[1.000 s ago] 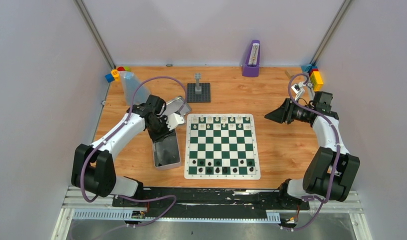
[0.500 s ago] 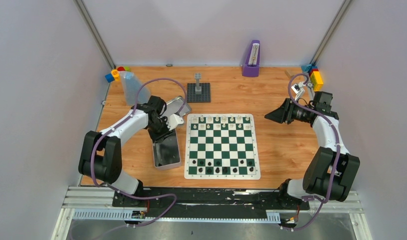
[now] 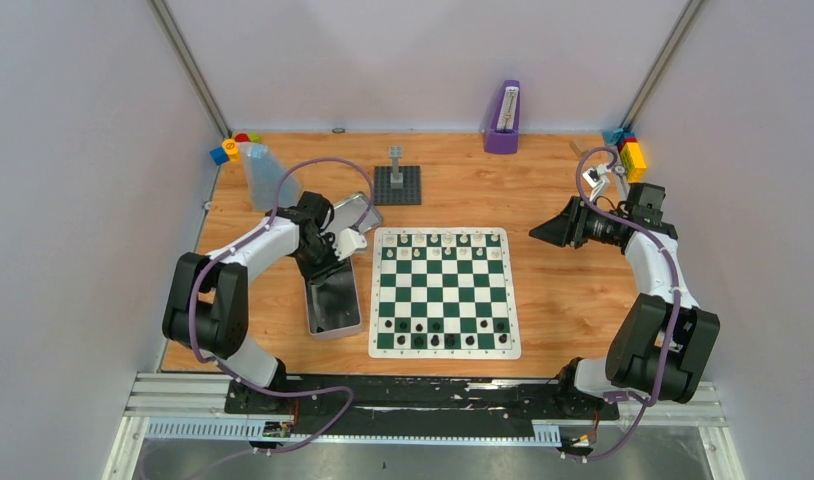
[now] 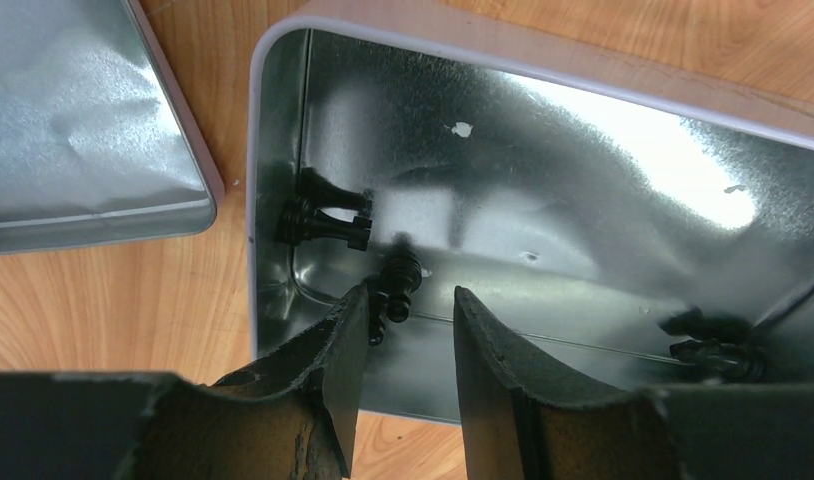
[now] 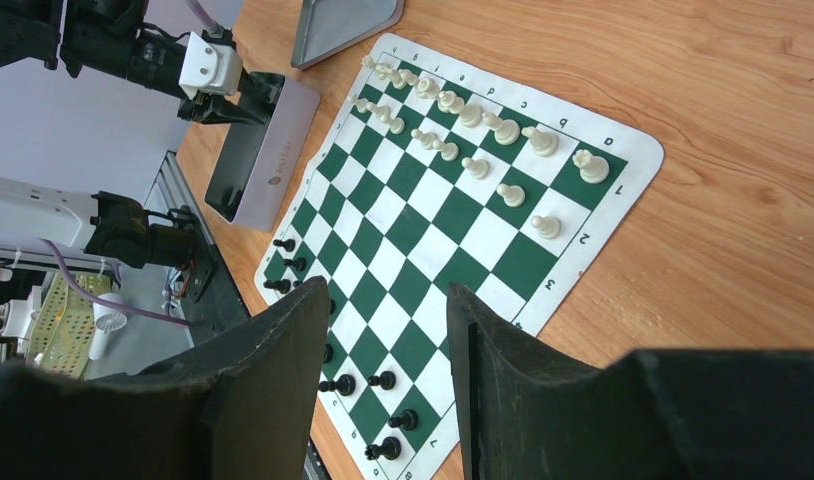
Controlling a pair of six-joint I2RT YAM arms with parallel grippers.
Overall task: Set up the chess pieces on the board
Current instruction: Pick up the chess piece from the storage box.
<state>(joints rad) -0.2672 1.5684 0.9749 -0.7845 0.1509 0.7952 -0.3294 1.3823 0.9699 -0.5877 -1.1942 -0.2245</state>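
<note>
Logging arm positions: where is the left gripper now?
From above, the left gripper is left of the board, dipped into the open tin's far end, fingers open beside a black piece inside.

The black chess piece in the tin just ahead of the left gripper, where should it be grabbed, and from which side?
Probably across its narrow stem, coming down from above: the black chess piece stands upright on the tin floor, roughly between the fingertips of the open left gripper.
</note>
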